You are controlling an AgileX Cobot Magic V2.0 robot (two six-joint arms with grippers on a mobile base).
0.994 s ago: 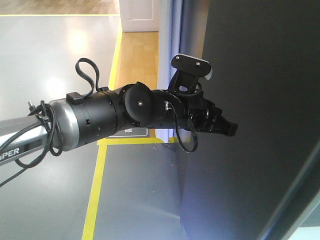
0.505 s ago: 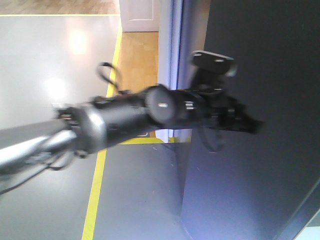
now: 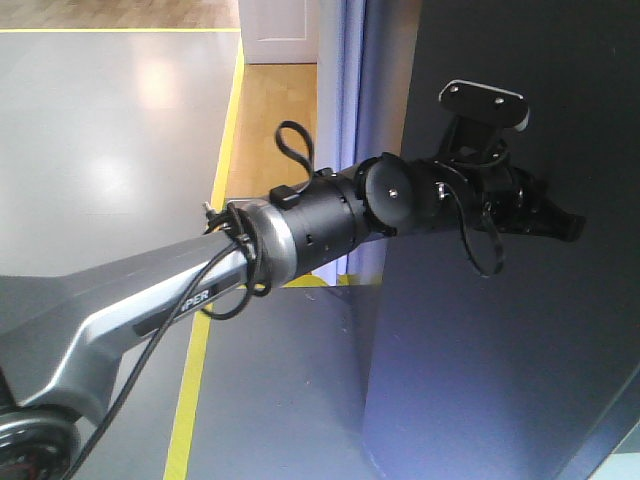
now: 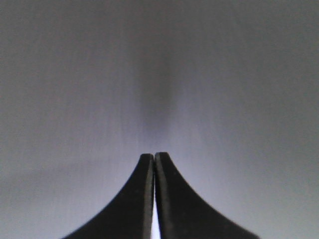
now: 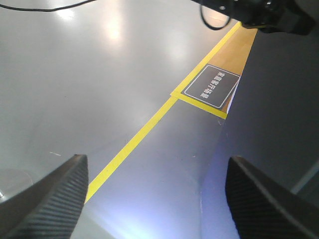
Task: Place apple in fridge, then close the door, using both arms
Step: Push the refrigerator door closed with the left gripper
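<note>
Nearest the front camera, the left arm [image 3: 150,300] reaches forward and to the right, its cable looping along the silver link. At its far end the left gripper [image 3: 572,228] lies against the dark grey outer face of the door [image 3: 500,380]. The left wrist view shows its two black fingers [image 4: 172,199] pressed together, holding nothing, with the grey panel filling everything ahead. Judging by this, the push to close the door is under way.

The right gripper [image 5: 154,199] hangs higher, fingers spread wide and empty, looking down at the grey floor [image 5: 75,74], a yellow floor line [image 5: 144,132] and a dark floor label [image 5: 209,85].

The apple is not in view in any camera. Presumably it is inside the fridge, but nothing here confirms that.

The risk is that the narrow closed tips slide across the smooth panel, sending the wrist camera mount [image 3: 487,100] into the door. A push far from the free edge could also leave the door short of shut.

Beyond the arm, the door's left edge [image 3: 385,100] stands beside a pale vertical strip, with open floor to its left. The door's right edge shows at the lower right corner of the frame.
</note>
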